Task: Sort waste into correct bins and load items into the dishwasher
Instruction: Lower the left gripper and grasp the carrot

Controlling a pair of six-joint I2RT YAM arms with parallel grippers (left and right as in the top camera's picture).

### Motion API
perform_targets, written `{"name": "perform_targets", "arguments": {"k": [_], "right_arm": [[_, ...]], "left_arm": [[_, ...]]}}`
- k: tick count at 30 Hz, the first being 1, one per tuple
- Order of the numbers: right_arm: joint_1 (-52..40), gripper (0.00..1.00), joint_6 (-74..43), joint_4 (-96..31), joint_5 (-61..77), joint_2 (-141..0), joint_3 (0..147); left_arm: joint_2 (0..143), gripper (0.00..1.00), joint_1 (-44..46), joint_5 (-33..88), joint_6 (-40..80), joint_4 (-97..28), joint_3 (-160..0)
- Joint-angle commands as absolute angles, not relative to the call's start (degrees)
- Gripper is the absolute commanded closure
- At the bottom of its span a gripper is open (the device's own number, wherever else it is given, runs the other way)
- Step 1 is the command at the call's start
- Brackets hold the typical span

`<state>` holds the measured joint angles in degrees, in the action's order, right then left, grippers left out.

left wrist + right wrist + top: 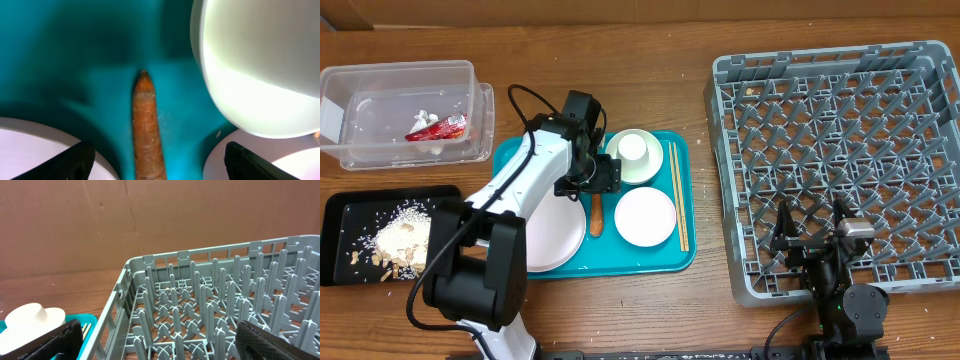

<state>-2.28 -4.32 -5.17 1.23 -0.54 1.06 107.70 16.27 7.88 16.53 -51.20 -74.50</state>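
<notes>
My left gripper (592, 183) is open, low over the teal tray (660, 262), its fingers either side of the small orange carrot (147, 127), which also shows overhead (596, 215). The carrot lies between the large pale plate (552, 232), the smaller white plate (645, 215) and the bowl (630, 165) holding the white cup (633, 148). Chopsticks (678, 195) lie on the tray's right side. My right gripper (814, 238) is open and empty above the grey dish rack (840, 110). The red wrapper (438, 126) and tissue lie in the clear tub (400, 80). Shells and crumbs (395, 243) fill the black tray (340, 205).
The rack (200, 305) fills the right side of the table. In the right wrist view the cup (30, 317) and chopstick tips (86, 327) show at the left. The two bins stand at the far left.
</notes>
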Motion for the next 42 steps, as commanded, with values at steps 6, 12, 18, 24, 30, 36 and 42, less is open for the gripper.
{"name": "perform_targets", "arguments": {"k": [6, 12, 18, 24, 30, 36, 42], "right_arm": [[-2.17, 0.0, -4.47, -4.8, 0.95, -0.23, 0.47], [-2.17, 0.0, -4.47, -4.82, 0.95, -0.23, 0.47], [-2.17, 0.0, -4.47, -4.82, 0.95, -0.23, 0.47], [-2.17, 0.0, -4.47, -4.82, 0.95, -0.23, 0.47], [-2.17, 0.0, -4.47, -4.82, 0.95, -0.23, 0.47], [-2.17, 0.0, -4.47, -4.82, 0.95, -0.23, 0.47], [-2.17, 0.0, -4.47, -4.82, 0.95, -0.23, 0.47]], "left_arm": [[108.71, 0.16, 17.08, 7.05, 17.23, -51.03, -74.17], [109.32, 0.16, 17.08, 7.07, 17.45, -51.55, -74.06], [111.09, 0.18, 17.08, 7.14, 18.26, -51.77, -74.0], [112.64, 0.19, 17.08, 7.09, 18.24, -51.75, -74.0], [112.86, 0.19, 17.08, 7.09, 18.22, -51.7, -74.0], [112.86, 0.25, 17.08, 7.51, 18.31, -51.88, -73.97], [112.88, 0.25, 17.08, 7.49, 19.53, -52.69, -73.97]]}}
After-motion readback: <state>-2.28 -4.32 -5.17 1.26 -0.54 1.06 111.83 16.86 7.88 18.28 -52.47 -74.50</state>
